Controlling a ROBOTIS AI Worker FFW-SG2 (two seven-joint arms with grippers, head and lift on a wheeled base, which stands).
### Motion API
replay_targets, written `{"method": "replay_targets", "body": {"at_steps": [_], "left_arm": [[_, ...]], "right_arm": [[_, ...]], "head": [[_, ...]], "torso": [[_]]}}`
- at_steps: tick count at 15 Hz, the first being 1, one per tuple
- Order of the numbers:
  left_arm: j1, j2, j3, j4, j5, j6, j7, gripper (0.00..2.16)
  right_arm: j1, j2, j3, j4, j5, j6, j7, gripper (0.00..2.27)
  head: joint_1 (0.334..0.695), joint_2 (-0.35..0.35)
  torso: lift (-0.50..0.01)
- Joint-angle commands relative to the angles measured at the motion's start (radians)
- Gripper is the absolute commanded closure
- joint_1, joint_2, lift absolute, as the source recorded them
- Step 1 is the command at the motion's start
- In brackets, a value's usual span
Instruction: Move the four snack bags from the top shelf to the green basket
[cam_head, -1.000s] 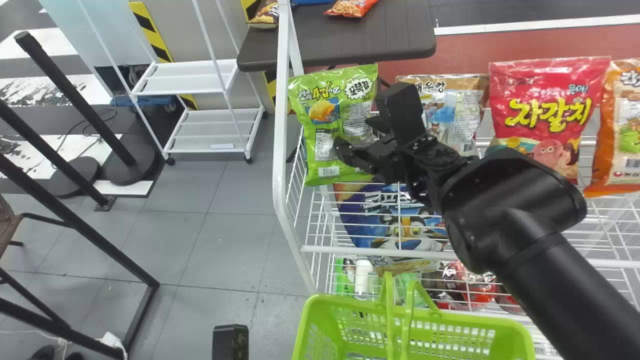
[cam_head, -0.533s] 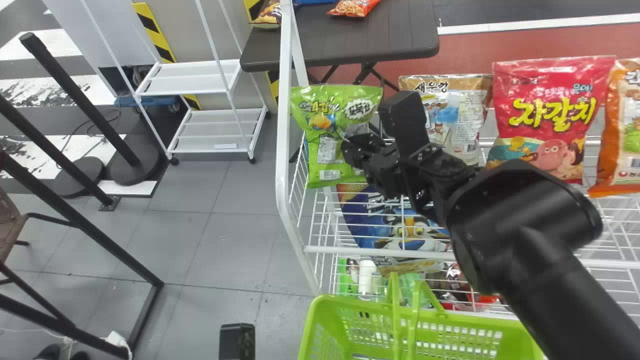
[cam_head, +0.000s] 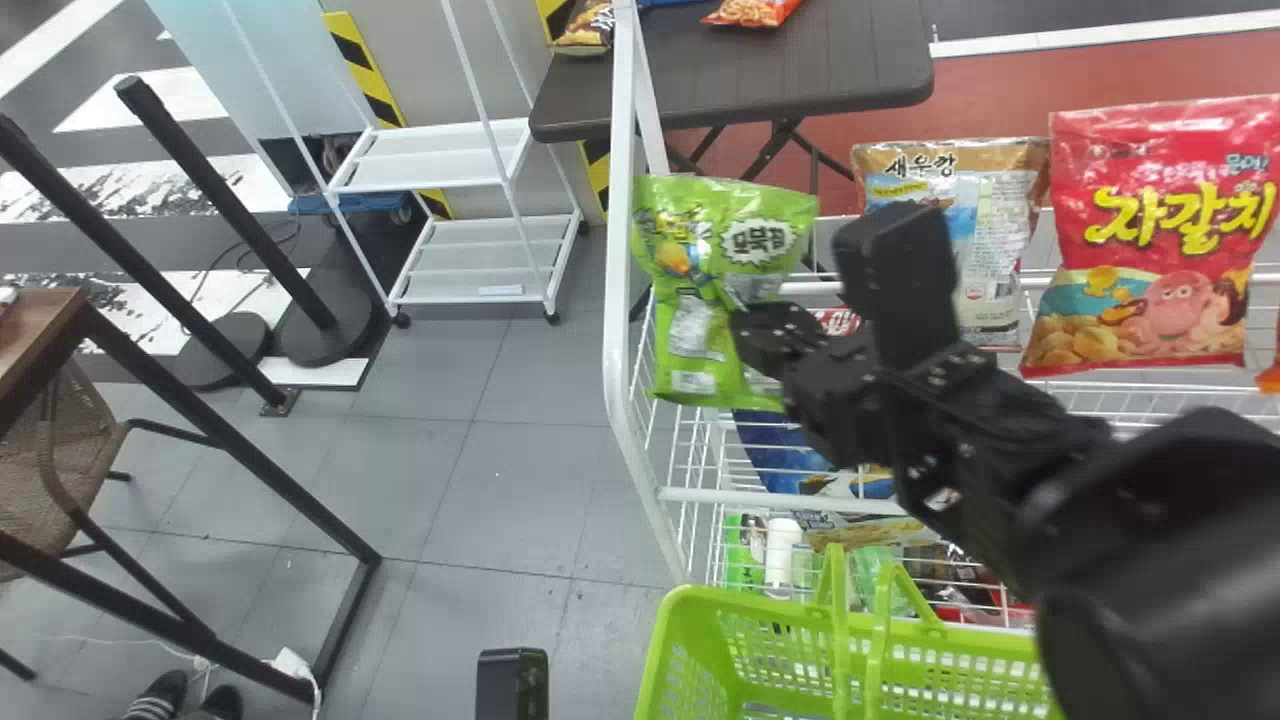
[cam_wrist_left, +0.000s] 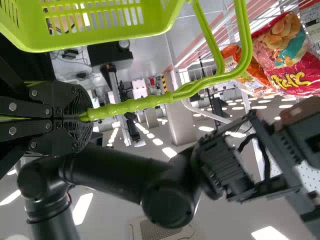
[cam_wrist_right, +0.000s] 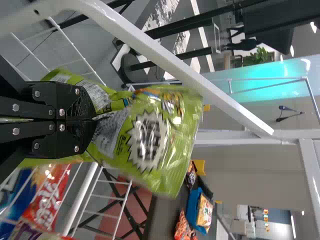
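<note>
Head view, going left to right, puts the task at its first bag, with none of the four delivered as far as can be judged. At the left end, the left pincer (cam_wrist_left: 82, 118) is closed around the handle (cam_wrist_left: 150, 101) of the green basket (cam_head: 760, 608), which sits below the right pincer and nearer the robot. Just left of the right pincer, beside the white post (cam_head: 617, 300), is the green snack bag (cam_head: 700, 250). The right pincer (cam_wrist_right: 91, 121) is pressed together on it, creasing its middle, with the upper part leaning out past the fingers. Whether the bag's bottom touches the rack, I cannot tell.

Right of that pincer, three bags remain to be moved: the brown-and-silver snack bag (cam_head: 1000, 230), partly behind the right arm (cam_head: 1130, 560); next, the red snack bag (cam_head: 1170, 240), upright and well clear of the pincer; farthest off, the orange snack bag (cam_head: 1270, 378), only a corner inside the edge. So one is gripped and three are untouched. What is left for the gripped bag, I judge, is bringing it clear of the post, down over the basket, and releasing it.
</note>
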Motion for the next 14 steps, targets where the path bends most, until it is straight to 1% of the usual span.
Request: {"method": "replay_targets", "body": {"at_steps": [1, 2, 3, 4, 5, 6, 7, 8, 9, 10, 12, 13, 14], "left_arm": [[0.007, -0.004, 0.002, -0.014, -0.001, 0.0, 0.005, 1.31], [0.007, -0.007, 0.003, -0.014, -0.001, 0.0, 0.008, 1.31], [0.007, -0.007, 0.002, -0.014, -0.002, -0.003, 0.011, 1.31], [0.005, -0.011, 0.0, -0.014, -0.005, -0.003, 0.017, 1.31], [0.004, -0.016, -0.004, -0.012, -0.011, -0.003, 0.021, 1.31], [0.004, -0.016, -0.011, -0.012, -0.015, -0.006, 0.028, 1.31], [0.004, -0.02, -0.014, -0.012, -0.021, -0.006, 0.034, 1.31], [0.004, -0.023, -0.017, -0.014, -0.027, -0.015, 0.04, 1.31], [0.004, -0.027, -0.015, -0.014, -0.027, -0.018, 0.04, 1.31], [0.004, -0.03, -0.012, -0.022, -0.028, -0.018, 0.04, 1.31], [0.022, -0.042, 0.005, -0.038, -0.027, -0.018, 0.035, 1.31], [0.027, -0.05, 0.012, -0.042, -0.027, -0.021, 0.034, 1.31], [0.027, -0.053, 0.012, -0.043, -0.027, -0.021, 0.035, 1.31]], "right_arm": [[0.125, -0.077, -0.061, -0.199, 0.006, 0.095, -0.008, 2.07], [0.181, -0.122, -0.092, -0.291, 0.018, 0.12, -0.027, 2.07], [0.238, -0.159, -0.131, -0.362, 0.007, 0.132, -0.027, 2.07], [0.31, -0.18, -0.194, -0.434, -0.014, 0.144, -0.027, 2.07], [0.385, -0.189, -0.265, -0.501, -0.042, 0.169, -0.022, 2.07], [0.459, -0.191, -0.334, -0.56, -0.069, 0.203, -0.001, 2.07], [0.514, -0.189, -0.388, -0.607, -0.089, 0.249, 0.025, 2.07], [0.56, -0.189, -0.441, -0.644, -0.12, 0.288, 0.039, 2.07], [0.632, -0.171, -0.506, -0.679, -0.152, 0.298, 0.067, 2.07], [0.668, -0.153, -0.544, -0.704, -0.154, 0.319, 0.093, 2.07], [0.689, -0.151, -0.593, -0.735, -0.154, 0.43, 0.121, 2.07], [0.694, -0.14, -0.624, -0.744, -0.155, 0.488, 0.153, 2.07], [0.694, -0.097, -0.662, -0.751, -0.174, 0.571, 0.226, 2.07]], "head": [[0.695, 0.245], [0.695, 0.219], [0.695, 0.148], [0.695, 0.111], [0.695, 0.068], [0.695, 0.021], [0.695, -0.029], [0.695, -0.108], [0.695, -0.15], [0.695, -0.191], [0.695, -0.259], [0.695, -0.291], [0.695, -0.318]], "torso": [[0.0], [0.0], [0.0], [0.0], [0.0], [0.0], [0.0], [0.0], [0.0], [0.0], [0.0], [0.0], [0.0]]}}
